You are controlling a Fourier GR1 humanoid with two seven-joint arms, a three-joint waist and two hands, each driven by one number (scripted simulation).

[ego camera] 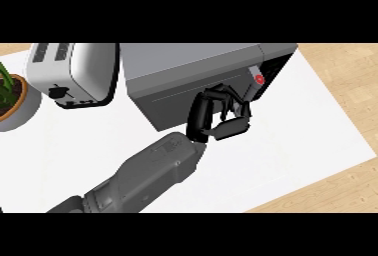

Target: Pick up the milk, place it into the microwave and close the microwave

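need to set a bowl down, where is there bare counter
Bare counter lies right of the left hand, in front of the microwave, out to the right edge. Another patch sits between the plant pot, toaster and forearm. Crowded along the back row.

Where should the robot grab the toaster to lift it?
I'd take the toaster by its two long side walls, coming down from above. It is long and narrow, the lever knob sits on its near end, and the microwave crowds one side.
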